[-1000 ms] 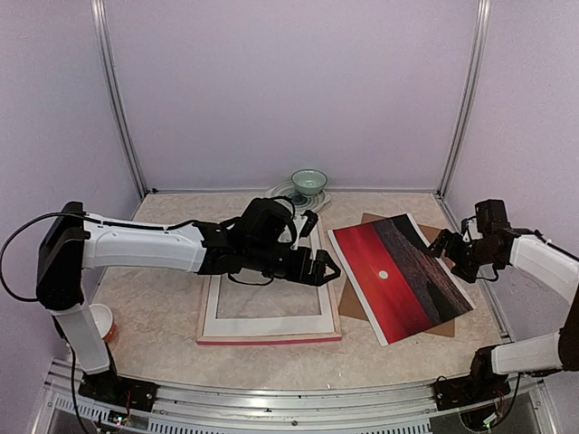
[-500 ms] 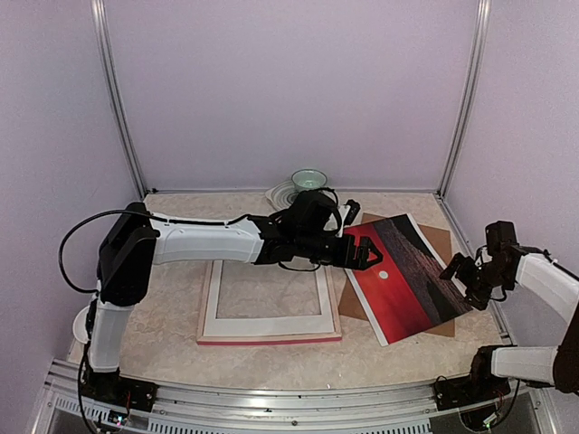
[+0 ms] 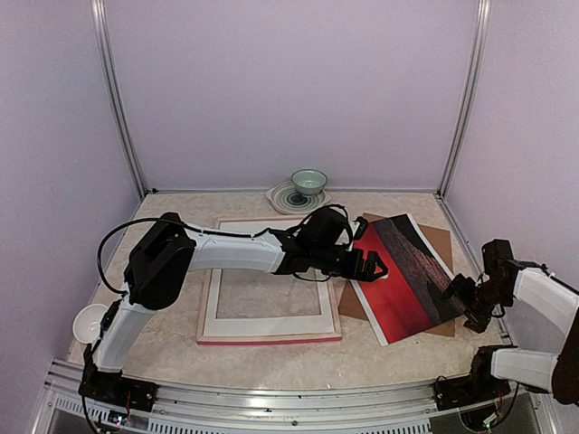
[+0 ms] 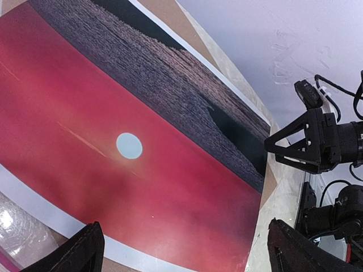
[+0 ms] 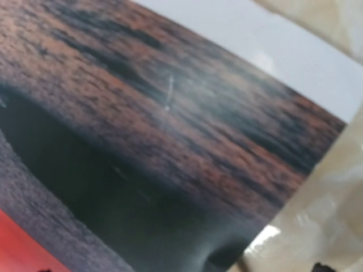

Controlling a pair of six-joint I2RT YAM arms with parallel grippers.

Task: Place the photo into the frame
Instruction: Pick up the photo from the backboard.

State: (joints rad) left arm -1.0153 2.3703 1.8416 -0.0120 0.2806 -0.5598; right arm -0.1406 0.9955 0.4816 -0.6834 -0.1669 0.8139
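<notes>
While the photo [image 3: 403, 276] is lying on the brown backing [image 3: 440, 239] by the table's [image 3: 163, 336] right edge, outside the frame [image 3: 270, 339], I'm hovering left gripper [image 3: 369, 269] and right gripper [image 3: 459, 299] at its sides, both spread, empty.

The left arm [image 3: 226, 251] stretches far across toward the right, the left gripper [image 3: 369, 251] spread wide (both fingertips well apart). The right arm [image 3: 543, 294] bends inward, the right gripper [image 3: 457, 297] equally spread.
</notes>
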